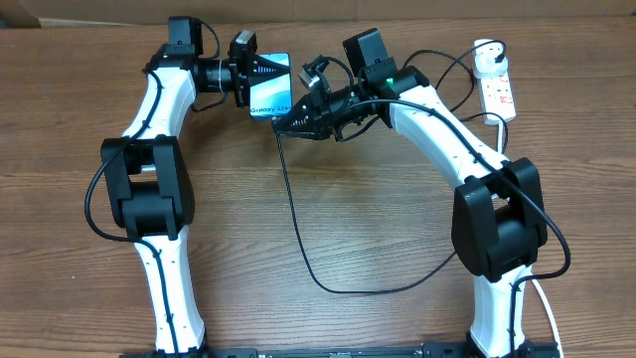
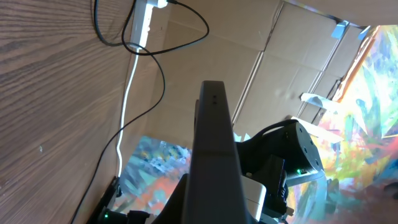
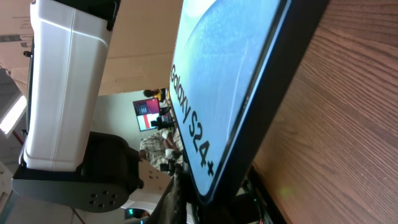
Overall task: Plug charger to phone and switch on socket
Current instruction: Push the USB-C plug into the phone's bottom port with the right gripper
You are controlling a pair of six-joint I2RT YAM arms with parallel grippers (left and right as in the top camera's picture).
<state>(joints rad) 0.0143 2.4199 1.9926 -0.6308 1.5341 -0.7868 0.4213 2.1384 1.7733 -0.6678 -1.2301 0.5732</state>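
The phone, with a light blue screen and the black text "Galaxy S24+", is held off the table by my left gripper, which is shut on it. In the left wrist view the phone shows edge-on as a dark slab. My right gripper is at the phone's near short end, shut on the black connector end of the charger. The tip itself is hidden. In the right wrist view the phone fills the frame just above the fingers. The white socket strip lies at the far right with the round white plug adapter in it.
The charger cable hangs from the right gripper, loops over the table's middle and runs under the right arm. The strip and its white cord show in the left wrist view. Cardboard panels stand behind the table.
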